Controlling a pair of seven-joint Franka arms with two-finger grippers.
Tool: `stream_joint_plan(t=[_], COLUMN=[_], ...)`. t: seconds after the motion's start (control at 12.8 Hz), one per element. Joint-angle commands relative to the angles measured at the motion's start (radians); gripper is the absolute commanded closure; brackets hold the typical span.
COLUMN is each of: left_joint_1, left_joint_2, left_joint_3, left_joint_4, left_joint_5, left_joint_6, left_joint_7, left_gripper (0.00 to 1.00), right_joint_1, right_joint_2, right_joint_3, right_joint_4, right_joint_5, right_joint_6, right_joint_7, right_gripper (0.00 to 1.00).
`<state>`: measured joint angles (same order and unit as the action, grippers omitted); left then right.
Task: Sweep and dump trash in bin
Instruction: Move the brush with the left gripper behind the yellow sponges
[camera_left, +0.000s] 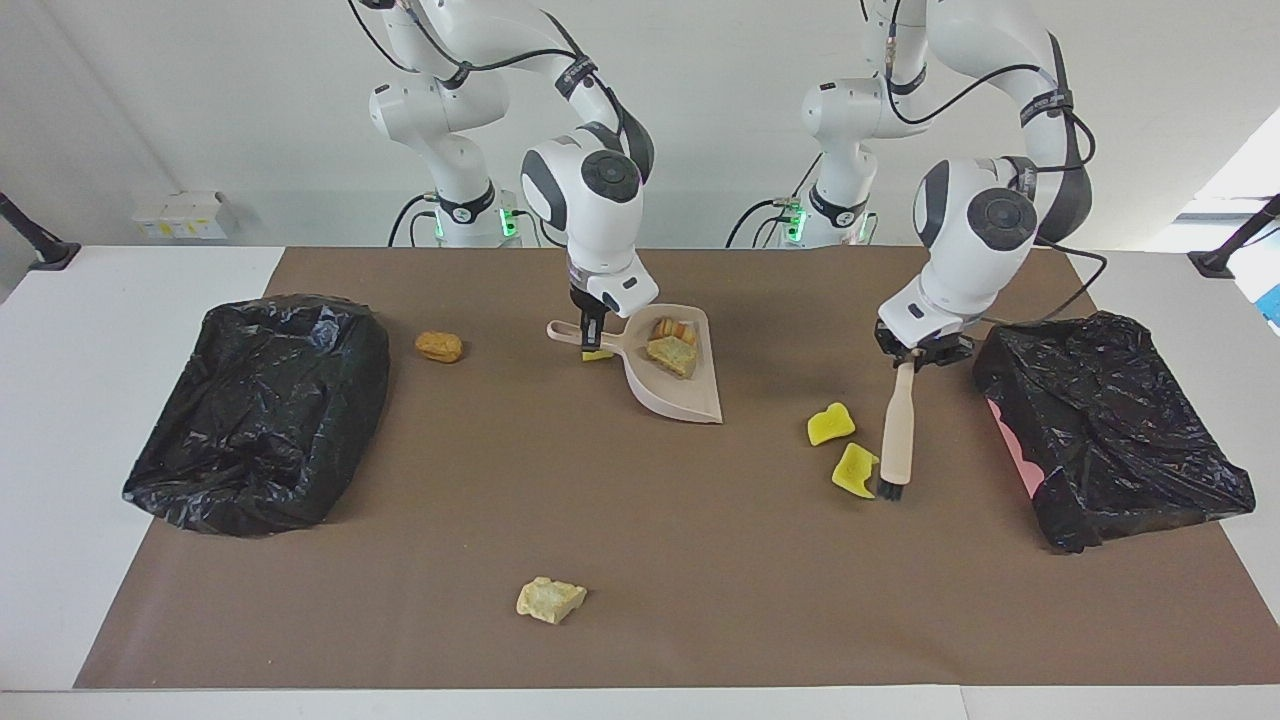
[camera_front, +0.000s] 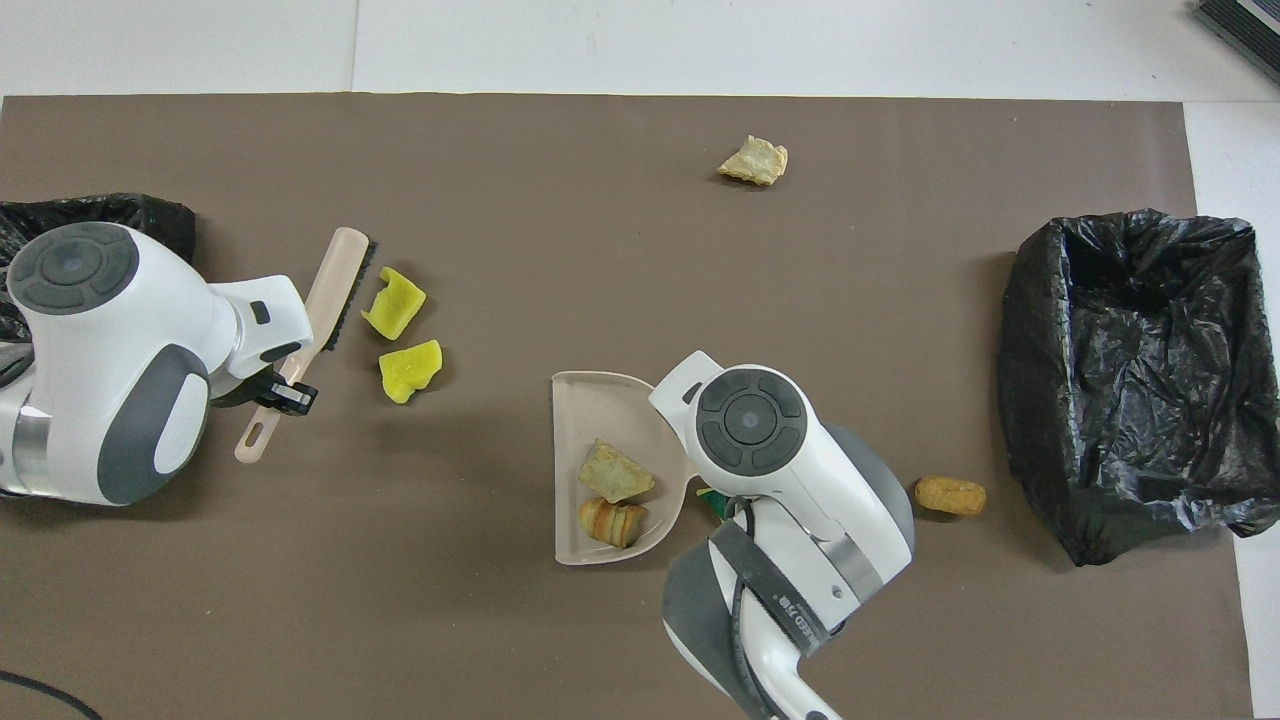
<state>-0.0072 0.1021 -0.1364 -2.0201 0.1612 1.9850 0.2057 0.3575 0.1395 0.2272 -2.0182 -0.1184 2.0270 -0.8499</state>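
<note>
Left claw clamps brush; right claw clamps dustpan.

Two arms, glossy white shells with rounded link housings. Joint caps: dark grey discs, each moulded with a ring of segmented pads about a central hub. Dark grey collars at elbows and wrists; one band carries pale lettering, too small to read. Black cables run outside the upper links, strapped on with black bands. Bases: white columns with black rings and green indicator lights. Wrist ends: white angled block, then a black tool, left tool, right tool; each has short black fingers. Metallic silver ring visible at one forearm joint.
</note>
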Motion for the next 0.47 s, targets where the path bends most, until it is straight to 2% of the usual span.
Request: stream_joint_plan(t=[0.0, 0.16, 0.39], left_joint_1=[0.041, 0.061, 0.035], left_joint_2=[0.071, 0.058, -0.019], left_joint_3=[0.012, 0.012, 0.003], left_joint_4=[0.049, 0.017, -0.112], left_joint_5=[0.064, 0.081, 0.063], left_joint_6=[0.035, 0.009, 0.009], left_joint_7=[0.093, 0.219, 0.213], left_gripper=[1.0, 1.0, 1.0], right_joint_1=[-0.002, -0.002, -0.002], right_joint_2=[-0.003, -0.005, -0.006], right_joint_3=[0.006, 0.006, 0.006], right_joint_4=[-0.008, -0.008, -0.01], right_joint_5=[-0.017, -0.017, -0.009], right_joint_6=[-0.004, -0.005, -0.004], right_joint_7=[0.069, 0.075, 0.087], right_gripper=[1.0, 1.0, 1.0])
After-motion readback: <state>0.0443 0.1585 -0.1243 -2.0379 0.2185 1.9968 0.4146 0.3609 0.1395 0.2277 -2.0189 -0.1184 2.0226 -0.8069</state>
